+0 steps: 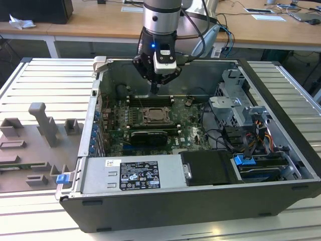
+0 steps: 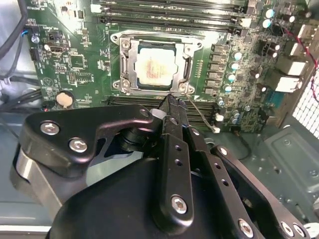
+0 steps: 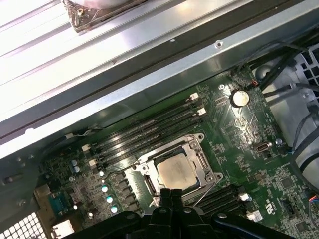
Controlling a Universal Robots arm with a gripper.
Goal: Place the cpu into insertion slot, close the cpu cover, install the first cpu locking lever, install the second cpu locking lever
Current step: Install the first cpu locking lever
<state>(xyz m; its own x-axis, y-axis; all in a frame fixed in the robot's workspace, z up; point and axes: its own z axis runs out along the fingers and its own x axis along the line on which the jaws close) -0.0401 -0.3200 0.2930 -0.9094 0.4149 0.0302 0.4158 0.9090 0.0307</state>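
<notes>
The cpu (image 1: 153, 116) (image 2: 154, 69) (image 3: 175, 172), a pale silvery-beige square, lies in the insertion slot (image 2: 123, 63) on the green motherboard. The cpu cover (image 2: 187, 52) (image 3: 149, 160), a silvery frame, lies flat around it. My gripper (image 1: 154, 91) (image 2: 172, 101) (image 3: 171, 193) hangs just above the socket's edge. Its black fingers are pressed together, shut, and I see nothing between them. A thin metal locking lever (image 2: 199, 114) (image 3: 202, 195) slants away from the socket corner right beside the fingertips.
Long black memory slots (image 2: 169, 15) (image 3: 149, 130) run along both sides of the socket. The open case wall (image 1: 165, 68) stands behind. A labelled power supply (image 1: 135, 175) is in front, and a drive cage with cables (image 1: 241, 113) at the exterior view's right. A grey fixture plate (image 1: 35, 145) lies outside.
</notes>
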